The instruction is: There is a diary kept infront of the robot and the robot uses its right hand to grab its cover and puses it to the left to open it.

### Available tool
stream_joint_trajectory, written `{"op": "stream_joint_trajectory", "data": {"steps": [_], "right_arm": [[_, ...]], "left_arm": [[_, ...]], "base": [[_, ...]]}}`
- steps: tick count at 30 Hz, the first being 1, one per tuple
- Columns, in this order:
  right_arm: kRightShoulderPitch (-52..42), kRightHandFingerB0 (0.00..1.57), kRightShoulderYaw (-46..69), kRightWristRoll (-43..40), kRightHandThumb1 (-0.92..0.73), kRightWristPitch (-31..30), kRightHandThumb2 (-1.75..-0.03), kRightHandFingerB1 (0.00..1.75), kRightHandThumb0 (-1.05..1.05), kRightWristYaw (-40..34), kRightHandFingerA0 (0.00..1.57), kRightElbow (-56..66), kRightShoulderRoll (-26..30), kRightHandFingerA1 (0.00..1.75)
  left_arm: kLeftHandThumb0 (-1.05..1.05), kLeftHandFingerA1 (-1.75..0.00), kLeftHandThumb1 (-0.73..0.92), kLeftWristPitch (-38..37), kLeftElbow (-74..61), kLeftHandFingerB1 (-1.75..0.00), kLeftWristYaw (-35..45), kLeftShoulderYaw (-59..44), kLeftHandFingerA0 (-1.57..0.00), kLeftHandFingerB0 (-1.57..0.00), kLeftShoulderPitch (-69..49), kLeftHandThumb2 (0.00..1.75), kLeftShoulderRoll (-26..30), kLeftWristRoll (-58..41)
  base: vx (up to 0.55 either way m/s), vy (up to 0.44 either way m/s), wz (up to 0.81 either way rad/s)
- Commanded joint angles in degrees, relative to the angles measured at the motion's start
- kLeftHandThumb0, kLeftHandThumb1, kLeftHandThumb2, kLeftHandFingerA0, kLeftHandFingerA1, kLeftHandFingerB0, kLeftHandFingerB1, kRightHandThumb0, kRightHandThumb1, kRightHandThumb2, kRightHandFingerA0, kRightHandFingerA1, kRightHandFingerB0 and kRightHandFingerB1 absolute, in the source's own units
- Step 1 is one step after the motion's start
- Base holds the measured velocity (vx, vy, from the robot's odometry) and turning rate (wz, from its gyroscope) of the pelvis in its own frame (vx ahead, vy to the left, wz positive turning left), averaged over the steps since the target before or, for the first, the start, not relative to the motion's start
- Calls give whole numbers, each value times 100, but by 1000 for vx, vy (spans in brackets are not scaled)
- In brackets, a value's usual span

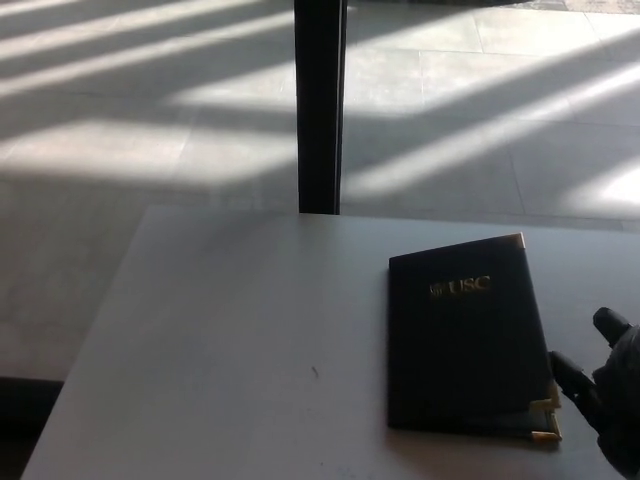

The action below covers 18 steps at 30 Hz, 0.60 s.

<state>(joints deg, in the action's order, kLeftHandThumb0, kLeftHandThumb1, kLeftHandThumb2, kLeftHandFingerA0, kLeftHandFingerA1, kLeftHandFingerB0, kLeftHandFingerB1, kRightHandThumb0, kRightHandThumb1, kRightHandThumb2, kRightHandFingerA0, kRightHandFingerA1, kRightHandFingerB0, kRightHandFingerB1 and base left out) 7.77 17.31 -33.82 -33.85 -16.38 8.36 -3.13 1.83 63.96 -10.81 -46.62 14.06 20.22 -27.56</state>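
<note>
A dark diary with gold corner caps and gold lettering on its cover lies closed on the white table, right of centre. My right hand enters from the lower right edge, its black fingers spread apart and just right of the diary's lower right corner. It holds nothing, and whether a fingertip touches the cover's edge cannot be told. My left hand does not show.
A black vertical post stands behind the table's far edge. Beyond lies a tiled floor striped with sunlight and shadow. A small teal mark at the table's right edge is now hidden by my right hand.
</note>
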Motion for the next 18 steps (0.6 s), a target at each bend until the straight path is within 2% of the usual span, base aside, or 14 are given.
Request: {"op": "stream_joint_trajectory", "data": {"steps": [1, 2, 3, 4, 6, 11, 12, 14, 15, 17, 18], "right_arm": [[60, 29, -90, 176, -92, -13, -77, 47, -68, -111, 38, -100, -182, 58], [76, 27, -109, 157, -92, 12, -79, 47, -67, -68, 34, -140, -228, 56], [10, 28, -259, 252, -92, 21, -79, 48, -67, -95, 36, -78, -325, 59], [9, 19, -327, 332, -76, 5, -117, 52, -52, -138, 41, -105, -355, 67], [-30, 19, -429, 428, -79, 46, -118, 52, -55, -155, 41, -169, -444, 67], [-67, 21, -517, 504, -78, 100, -117, 53, -55, -188, 42, -230, -669, 68], [-104, 34, -596, 588, -92, 100, -76, 49, -64, -239, 40, -292, -754, 60], [-165, 32, -724, 678, -92, 152, -76, 48, -66, -246, 39, -326, -880, 60], [-198, 17, -777, 700, -77, 197, -117, 52, -54, -214, 40, -327, -924, 67], [-215, 18, -813, 713, -77, 226, -117, 52, -54, -197, 40, -324, -1017, 67], [-210, 31, -849, 732, -90, 224, -81, 48, -68, -194, 38, -318, -1051, 60]], "left_arm": [[-84, -99, 92, -390, 15, -79, -234, -36, -39, -29, 46, 88, 10, -104], [-81, -99, 92, -396, 26, -80, -257, -3, -40, -31, 54, 86, 24, -74], [-78, -88, 84, -381, 0, -74, -227, 9, -39, -32, 33, 119, 20, -85], [-83, -98, 92, -381, 15, -77, -228, 28, -37, -28, 27, 87, 27, -77], [-84, -97, 92, -350, 16, -76, -146, 28, -35, -25, 13, 89, 27, -120], [-83, -98, 92, -282, 6, -79, -87, -2, -33, -23, 50, 89, 70, -209], [-82, -98, 92, -295, 19, -80, -86, 7, -32, -24, 44, 90, 73, -198], [-82, -98, 92, -240, -9, -76, -78, 28, -30, -23, 56, 90, 98, -193], [-83, -98, 92, -247, -3, -77, -135, 42, -32, -24, 60, 89, 100, -172], [-83, -99, 92, -260, 3, -76, -204, 100, -35, -25, 57, 90, 111, -110], [-83, -100, 92, -258, -3, -77, -171, 114, -32, -23, 47, 91, 109, -111]], "base": [[0, 0, 0], [0, 0, 0], [0, 0, 0], [0, 0, 0], [0, 0, 0], [0, 0, 0], [0, 0, 0], [0, 0, 0], [0, 0, 0], [0, 0, 0], [0, 0, 0]]}}
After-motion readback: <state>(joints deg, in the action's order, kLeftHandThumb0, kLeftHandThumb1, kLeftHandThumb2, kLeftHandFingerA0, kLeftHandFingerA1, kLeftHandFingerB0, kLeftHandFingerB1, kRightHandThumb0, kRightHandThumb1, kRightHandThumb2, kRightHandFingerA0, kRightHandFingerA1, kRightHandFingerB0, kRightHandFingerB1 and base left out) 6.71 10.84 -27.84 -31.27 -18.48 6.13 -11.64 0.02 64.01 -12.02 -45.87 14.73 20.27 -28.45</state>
